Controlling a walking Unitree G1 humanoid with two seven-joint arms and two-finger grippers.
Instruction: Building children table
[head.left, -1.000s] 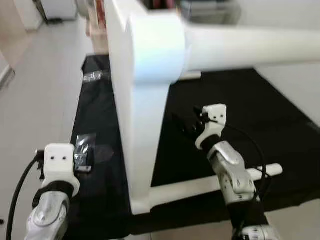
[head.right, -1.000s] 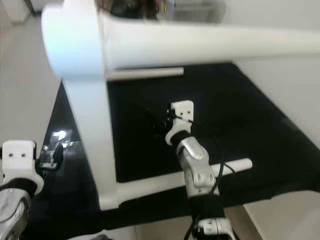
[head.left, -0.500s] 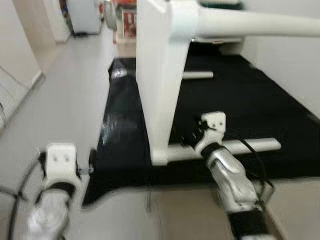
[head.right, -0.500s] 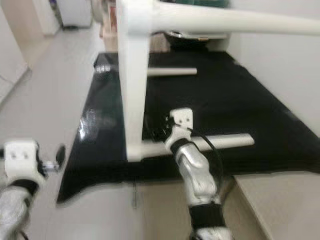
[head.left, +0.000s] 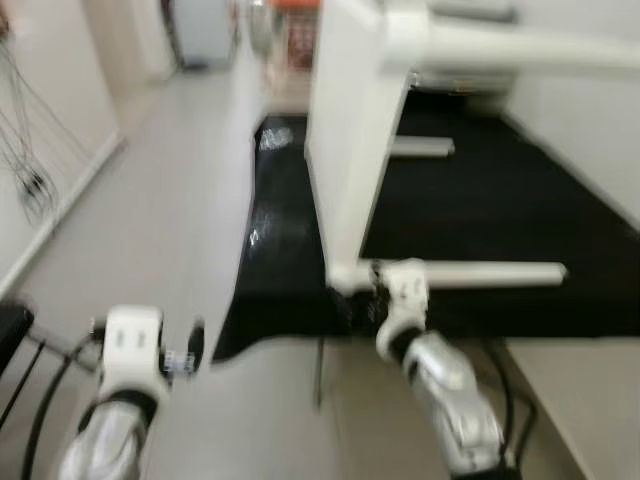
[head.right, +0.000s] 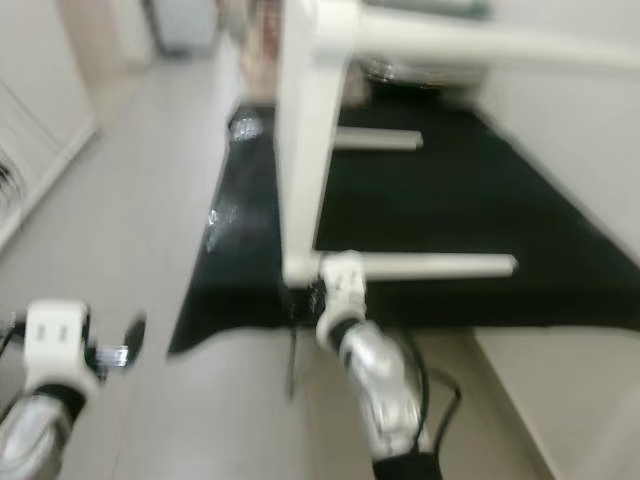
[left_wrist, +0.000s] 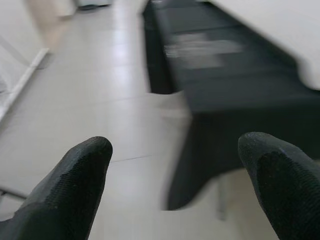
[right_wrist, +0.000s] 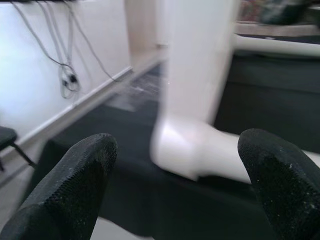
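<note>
My left tool hangs released over the pale floor, well left of the mat; its two fingers stand wide apart with nothing between them. Through that gap I see floor tiles and the near corner of the mat.

The black mat lies over a raised table top, and the white table frame stands on it near its left edge. The frame's flat panel rises upright. One round leg runs from the panel's foot to the right, low over the mat, and another leg runs right from its top. A third, shorter leg shows behind the panel, farther back on the mat.

My right tool is released too, fingers spread, pointing at the foot of the frame where the low leg joins the panel. It sits near the mat's front edge, just before that joint, grasping nothing. The head views are blurred.
</note>
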